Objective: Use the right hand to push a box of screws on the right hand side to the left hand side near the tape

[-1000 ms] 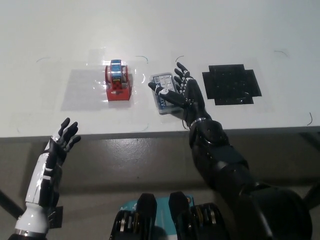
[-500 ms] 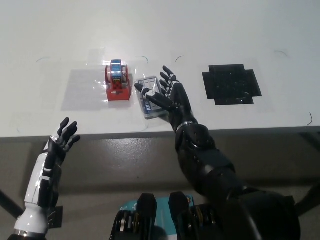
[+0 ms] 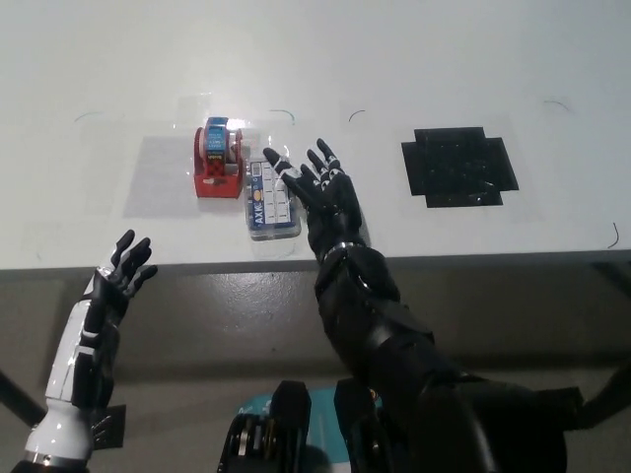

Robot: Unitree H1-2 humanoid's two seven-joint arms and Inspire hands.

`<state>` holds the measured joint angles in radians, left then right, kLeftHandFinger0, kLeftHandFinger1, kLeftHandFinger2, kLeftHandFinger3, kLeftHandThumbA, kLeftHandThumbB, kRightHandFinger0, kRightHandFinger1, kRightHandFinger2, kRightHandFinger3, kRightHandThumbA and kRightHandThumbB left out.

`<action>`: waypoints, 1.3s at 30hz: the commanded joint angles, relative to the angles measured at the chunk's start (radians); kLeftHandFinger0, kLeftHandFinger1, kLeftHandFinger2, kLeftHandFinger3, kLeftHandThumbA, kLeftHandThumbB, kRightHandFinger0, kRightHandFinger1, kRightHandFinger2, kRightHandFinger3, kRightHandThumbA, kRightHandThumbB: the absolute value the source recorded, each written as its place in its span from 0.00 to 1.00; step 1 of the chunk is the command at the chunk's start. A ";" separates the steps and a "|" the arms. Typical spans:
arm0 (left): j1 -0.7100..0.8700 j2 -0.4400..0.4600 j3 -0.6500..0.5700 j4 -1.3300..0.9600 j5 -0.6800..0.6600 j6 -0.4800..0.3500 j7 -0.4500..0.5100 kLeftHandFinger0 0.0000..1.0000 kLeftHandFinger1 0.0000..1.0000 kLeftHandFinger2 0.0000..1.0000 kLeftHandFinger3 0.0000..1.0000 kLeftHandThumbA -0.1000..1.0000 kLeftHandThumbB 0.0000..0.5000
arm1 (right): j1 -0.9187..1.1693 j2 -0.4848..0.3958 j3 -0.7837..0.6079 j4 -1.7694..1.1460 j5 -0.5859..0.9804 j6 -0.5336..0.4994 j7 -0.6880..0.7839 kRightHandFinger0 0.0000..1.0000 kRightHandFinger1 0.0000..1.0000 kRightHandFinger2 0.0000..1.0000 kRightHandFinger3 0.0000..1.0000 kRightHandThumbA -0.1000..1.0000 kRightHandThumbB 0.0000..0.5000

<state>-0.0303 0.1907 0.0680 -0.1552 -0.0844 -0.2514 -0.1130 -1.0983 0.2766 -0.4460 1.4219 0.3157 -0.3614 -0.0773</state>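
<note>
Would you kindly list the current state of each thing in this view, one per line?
Screw box: closed, flat on the table, right beside the tape, apparently touching it.
Tape: upright in its red dispenser, on the grey patch.
Right hand: open, fingers spread, against the box's right side.
Left hand: open, holding nothing, at the table edge.
Black mat: flat, nothing on it.
</note>
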 commanded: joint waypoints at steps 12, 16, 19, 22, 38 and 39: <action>-0.021 0.026 0.005 -0.038 -0.018 0.004 -0.011 1.00 1.00 1.00 1.00 1.00 0.06 | -0.051 -0.004 0.080 -0.010 -0.032 -0.032 -0.022 1.00 1.00 1.00 1.00 1.00 0.40; -0.015 0.023 0.007 -0.043 -0.014 0.008 -0.006 1.00 1.00 1.00 1.00 1.00 0.05 | -0.033 -0.041 0.180 -0.062 -0.107 -0.105 -0.076 1.00 1.00 1.00 1.00 1.00 0.48; -0.013 0.027 0.007 -0.043 -0.018 0.005 -0.010 1.00 1.00 1.00 1.00 1.00 0.05 | 0.017 -0.071 0.246 -0.212 -0.184 -0.109 -0.138 1.00 1.00 1.00 1.00 1.00 0.54; -0.016 0.034 0.012 -0.042 -0.021 0.007 -0.012 1.00 1.00 1.00 1.00 1.00 0.02 | 0.096 -0.095 0.294 -0.443 -0.253 -0.109 -0.161 1.00 1.00 1.00 1.00 1.00 0.59; -0.010 0.027 0.002 -0.050 0.017 0.020 -0.003 1.00 1.00 1.00 1.00 1.00 0.00 | 0.610 -0.226 0.390 -1.638 -0.228 0.065 0.051 1.00 1.00 1.00 1.00 1.00 0.51; -0.010 0.028 0.004 -0.050 0.018 0.019 -0.002 1.00 1.00 1.00 1.00 1.00 0.00 | 0.640 -0.238 0.398 -1.674 -0.220 0.075 0.063 1.00 1.00 1.00 1.00 1.00 0.52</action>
<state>-0.0311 0.2000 0.0656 -0.1622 -0.0851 -0.2452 -0.1143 -0.6639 0.1464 -0.1744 0.5751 0.1510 -0.3695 -0.1722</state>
